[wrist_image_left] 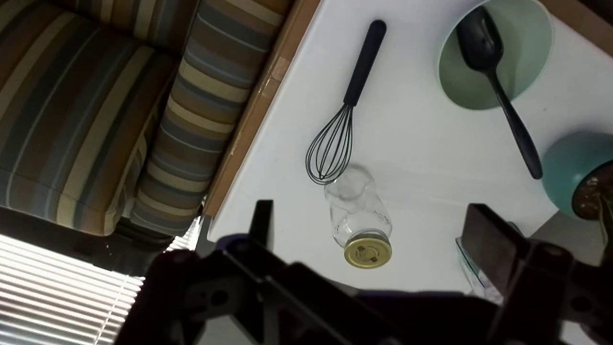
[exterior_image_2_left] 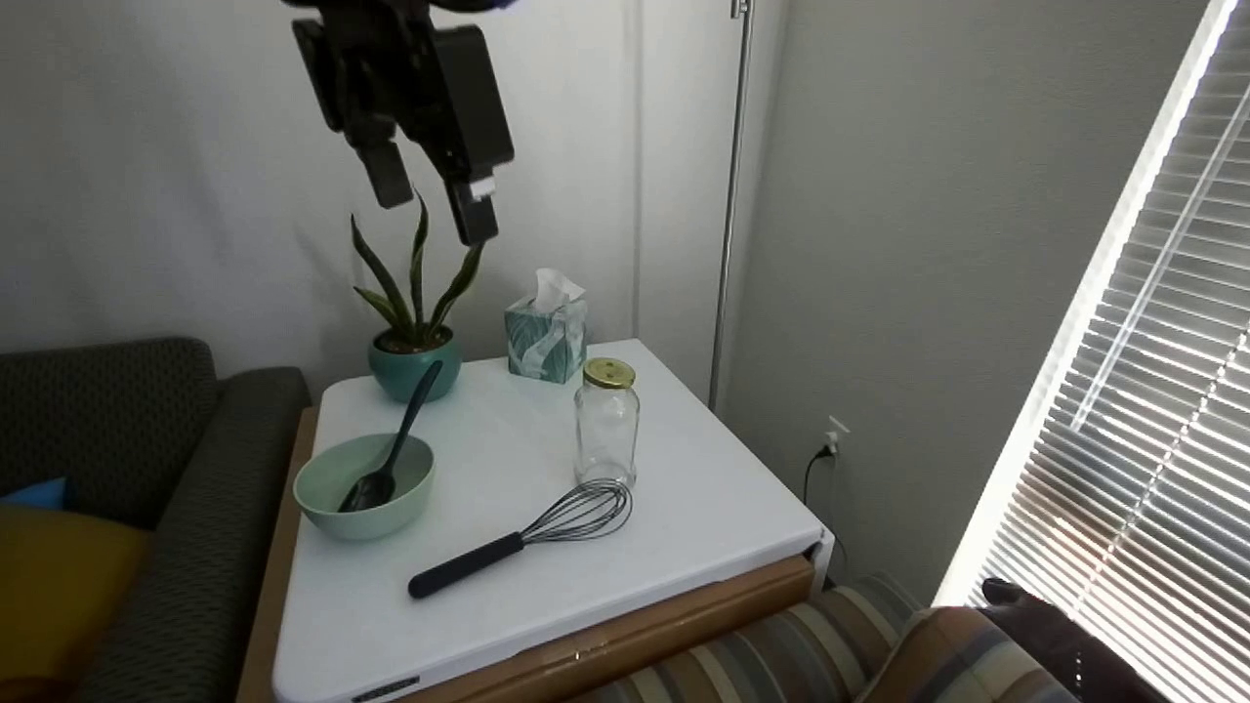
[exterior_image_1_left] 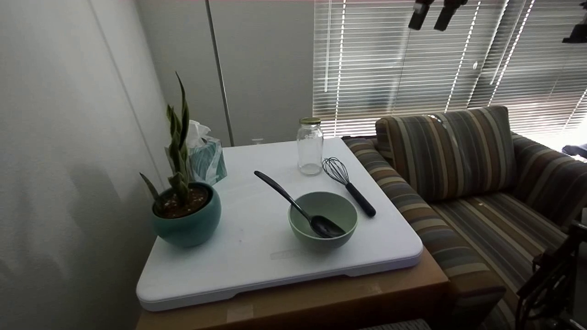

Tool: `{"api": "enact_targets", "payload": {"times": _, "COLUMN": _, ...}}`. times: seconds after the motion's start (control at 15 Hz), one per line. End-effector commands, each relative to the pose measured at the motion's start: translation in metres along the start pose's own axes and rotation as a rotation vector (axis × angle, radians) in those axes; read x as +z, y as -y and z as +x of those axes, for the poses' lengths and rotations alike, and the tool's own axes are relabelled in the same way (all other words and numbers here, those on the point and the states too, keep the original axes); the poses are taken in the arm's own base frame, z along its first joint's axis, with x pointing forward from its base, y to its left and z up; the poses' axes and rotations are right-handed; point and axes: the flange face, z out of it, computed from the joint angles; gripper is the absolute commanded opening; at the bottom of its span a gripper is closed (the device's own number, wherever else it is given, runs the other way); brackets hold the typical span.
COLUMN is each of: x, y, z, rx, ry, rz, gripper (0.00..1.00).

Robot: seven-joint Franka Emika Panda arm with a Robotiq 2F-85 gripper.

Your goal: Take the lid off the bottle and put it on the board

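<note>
The clear glass bottle stands upright on the white board in both exterior views [exterior_image_1_left: 310,151] [exterior_image_2_left: 606,430] and in the wrist view [wrist_image_left: 352,211]. A round gold-yellow lid [exterior_image_1_left: 310,121] [exterior_image_2_left: 608,372] [wrist_image_left: 368,250] sits on its mouth. The white board [exterior_image_1_left: 247,220] [exterior_image_2_left: 703,517] [wrist_image_left: 412,139] covers most of the cardboard box's top. My gripper [exterior_image_1_left: 429,24] [exterior_image_2_left: 437,213] [wrist_image_left: 371,208] is open and empty, high above the board. In the wrist view the bottle and lid appear between the spread fingers, below and apart from them.
A whisk [exterior_image_1_left: 360,199] [exterior_image_2_left: 469,563] lies close beside the bottle's base. A green bowl [exterior_image_1_left: 300,236] [exterior_image_2_left: 361,529] holds a black spoon [exterior_image_1_left: 277,187]. A teal plant pot [exterior_image_1_left: 188,224] and a tissue box [exterior_image_1_left: 208,160] stand along the wall side. A striped armchair [exterior_image_1_left: 412,233] adjoins the box.
</note>
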Motion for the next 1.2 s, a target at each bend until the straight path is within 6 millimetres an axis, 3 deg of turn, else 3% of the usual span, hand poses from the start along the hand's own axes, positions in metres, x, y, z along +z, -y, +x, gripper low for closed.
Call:
{"api": "enact_targets", "payload": {"times": 0.0, "x": 0.015, "y": 0.004, "z": 0.008, "rx": 0.0, "ry": 0.018, "rz": -0.011, "gripper": 1.0}}
{"api": "enact_targets", "payload": {"times": 0.13, "x": 0.039, "y": 0.009, "z": 0.02, "rx": 0.002, "ry": 0.041, "rz": -0.022, "gripper": 1.0}}
{"api": "enact_targets", "payload": {"times": 0.4, "x": 0.04, "y": 0.008, "z": 0.026, "rx": 0.005, "ry": 0.038, "rz": -0.025, "gripper": 1.0}}
{"api": "enact_targets", "payload": {"times": 0.67, "x": 0.061, "y": 0.007, "z": 0.04, "rx": -0.032, "ry": 0.049, "rz": 0.066, "gripper": 1.0}}
{"api": "enact_targets", "payload": {"times": 0.93, "x": 0.078, "y": 0.007, "z": 0.081, "rx": -0.093, "ry": 0.071, "rz": 0.132, "gripper": 1.0}}
{"api": "enact_targets", "payload": {"times": 1.13, "x": 0.095, "y": 0.023, "z": 0.121, "rx": -0.164, "ry": 0.105, "rz": 0.112, "gripper": 1.0}}
